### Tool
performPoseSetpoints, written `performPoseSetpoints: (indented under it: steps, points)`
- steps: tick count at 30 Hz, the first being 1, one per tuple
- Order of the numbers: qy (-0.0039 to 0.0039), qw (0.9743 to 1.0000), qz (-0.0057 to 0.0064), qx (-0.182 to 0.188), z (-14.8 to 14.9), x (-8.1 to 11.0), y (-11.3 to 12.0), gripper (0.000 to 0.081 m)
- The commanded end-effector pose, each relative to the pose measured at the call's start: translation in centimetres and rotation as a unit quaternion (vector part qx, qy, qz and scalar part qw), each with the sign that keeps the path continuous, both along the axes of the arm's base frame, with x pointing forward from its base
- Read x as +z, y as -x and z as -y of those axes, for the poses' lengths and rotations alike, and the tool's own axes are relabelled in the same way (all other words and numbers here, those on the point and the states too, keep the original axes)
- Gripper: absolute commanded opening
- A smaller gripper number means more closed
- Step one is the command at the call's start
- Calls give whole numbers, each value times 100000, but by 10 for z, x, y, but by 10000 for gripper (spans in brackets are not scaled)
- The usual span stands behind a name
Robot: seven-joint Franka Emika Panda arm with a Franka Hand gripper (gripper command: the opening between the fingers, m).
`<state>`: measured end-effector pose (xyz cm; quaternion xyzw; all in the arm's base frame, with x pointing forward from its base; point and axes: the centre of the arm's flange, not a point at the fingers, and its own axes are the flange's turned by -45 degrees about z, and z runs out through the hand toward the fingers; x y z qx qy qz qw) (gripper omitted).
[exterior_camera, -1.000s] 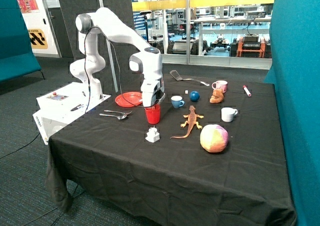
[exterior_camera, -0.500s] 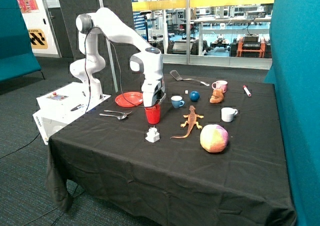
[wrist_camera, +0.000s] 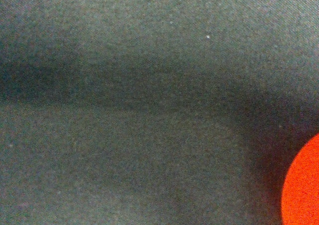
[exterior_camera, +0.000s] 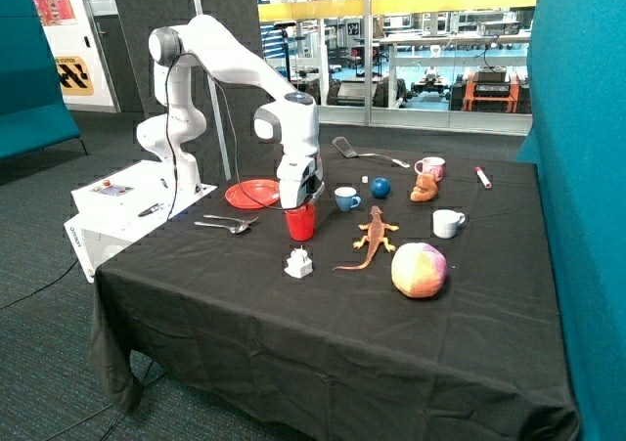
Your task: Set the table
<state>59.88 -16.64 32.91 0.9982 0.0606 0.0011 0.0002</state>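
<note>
Gripper [exterior_camera: 300,206] at rim of red cup [exterior_camera: 300,224]; finger state: cannot tell. Red plate [exterior_camera: 252,194] just behind cup. Spoons [exterior_camera: 225,225] beside cup, toward white pedestal [exterior_camera: 122,211]. White small object [exterior_camera: 298,263] in front of cup. Blue cup [exterior_camera: 346,198], blue ball [exterior_camera: 380,188], orange lizard [exterior_camera: 374,236] on cup's far side. Table [exterior_camera: 323,333] under all, black wrinkled cloth; fills wrist view [wrist_camera: 124,110]. Glass wall behind.

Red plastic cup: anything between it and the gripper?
Nothing visible. The gripper is right at the rim of the red plastic cup, which stands on the black-clothed table between the red round plate and the orange toy lizard.
</note>
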Motion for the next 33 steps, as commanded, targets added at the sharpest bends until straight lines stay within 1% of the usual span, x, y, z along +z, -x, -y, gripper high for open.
performPoseSetpoints:
  steps: [1,5,9,20,27,33]
  points:
    - [-13,100000,-109,244,-1,-2,0,0]
    - [-13,99999,-109,405,-2,1,0,0]
    - [-12,99995,-110,950,-4,9,1,0]
    - [-10,99951,-110,3117,-15,39,9,0]
    - [-8,99907,-110,4301,-24,49,21,0]
    - [-7,99859,-110,5309,-36,53,34,0]
